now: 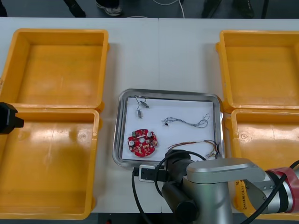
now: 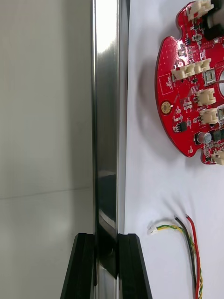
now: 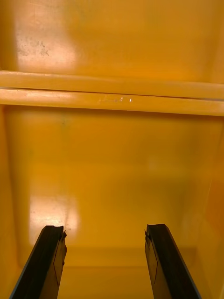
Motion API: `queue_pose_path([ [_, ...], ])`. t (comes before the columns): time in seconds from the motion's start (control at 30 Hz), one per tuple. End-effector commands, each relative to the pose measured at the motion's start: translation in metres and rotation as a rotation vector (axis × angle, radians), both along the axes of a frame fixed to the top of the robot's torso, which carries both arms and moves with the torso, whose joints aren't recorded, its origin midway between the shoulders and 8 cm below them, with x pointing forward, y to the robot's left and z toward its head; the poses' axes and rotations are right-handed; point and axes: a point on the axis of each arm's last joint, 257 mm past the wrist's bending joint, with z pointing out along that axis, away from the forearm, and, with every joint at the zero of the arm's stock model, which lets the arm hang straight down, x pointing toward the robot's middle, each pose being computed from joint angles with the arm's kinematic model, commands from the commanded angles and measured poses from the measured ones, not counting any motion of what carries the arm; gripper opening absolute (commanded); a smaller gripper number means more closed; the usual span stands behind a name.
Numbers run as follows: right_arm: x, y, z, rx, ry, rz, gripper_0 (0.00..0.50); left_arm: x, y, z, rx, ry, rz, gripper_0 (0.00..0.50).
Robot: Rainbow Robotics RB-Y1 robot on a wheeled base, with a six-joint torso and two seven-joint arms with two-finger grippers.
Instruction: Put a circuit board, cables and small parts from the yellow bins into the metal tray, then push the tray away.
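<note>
Circuit board (image 1: 143,142), cables (image 1: 187,122) inside metal tray (image 1: 122,140)

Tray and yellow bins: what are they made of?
The tray: probably polished steel; its rim, pinched by the right gripper, mirrors light; inside looks white. The yellow bins, one under the open left gripper: likely moulded plastic, glossy, rounded rims.
</note>
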Motion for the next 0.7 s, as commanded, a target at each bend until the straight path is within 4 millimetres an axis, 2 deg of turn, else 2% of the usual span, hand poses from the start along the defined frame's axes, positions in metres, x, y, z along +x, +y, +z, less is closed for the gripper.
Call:
queue_pose_path([
  [0.03, 0.013, -0.003, 0.000, -0.046, -0.038, 0.036, 0.000, -0.005, 0.011, 0.010, 0.077, -0.016, -0.063, 0.500],
  [0.33, 0.026, 0.003, 0.006, -0.064, -0.076, 0.062, 0.000, -0.005, 0.011, 0.010, 0.077, -0.016, -0.063, 0.500],
  [0.7, 0.048, 0.001, 0.020, -0.098, -0.133, 0.074, 0.000, -0.005, 0.011, 0.010, 0.077, -0.016, -0.063, 0.500],
])
